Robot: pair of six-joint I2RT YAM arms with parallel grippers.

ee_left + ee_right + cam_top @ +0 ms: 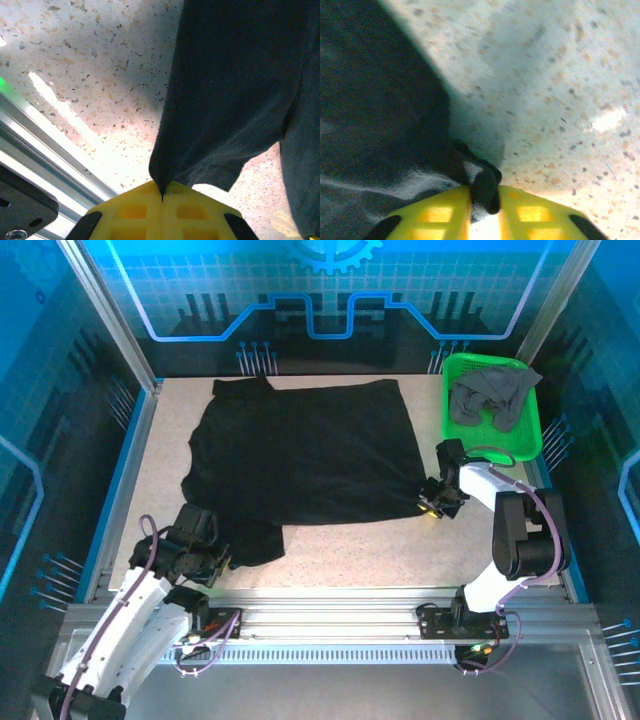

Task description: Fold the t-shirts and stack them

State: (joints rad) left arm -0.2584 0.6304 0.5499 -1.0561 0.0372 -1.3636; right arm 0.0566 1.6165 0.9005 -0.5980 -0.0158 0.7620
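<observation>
Black cloth, soft and thin, is pinched at the far left. The left gripper (pixel 207 550) is clamped on the near-left corner of the black t-shirt (pixel 300 455), and its wrist view shows the yellow fingers (pixel 130 210) pressed together with a narrow fold of cloth rising from between them. From that corner the shirt spreads mostly flat over the middle of the table (pixel 350 555).

It looks limp and light (it sags straight from the pinch, with no stiffness at all). It will likely drape and drag rather than keep a shape, so an edge or corner is the place to take hold, not the middle.

At the near-right corner the right gripper (pixel 436 502) is still closing on a small wad of hem. Further right, the dark grey t-shirt (pixel 492 398) lies crumpled in the green basket (pixel 449 405), well apart from both grippers. Lifting both corners together should keep the fold even.
</observation>
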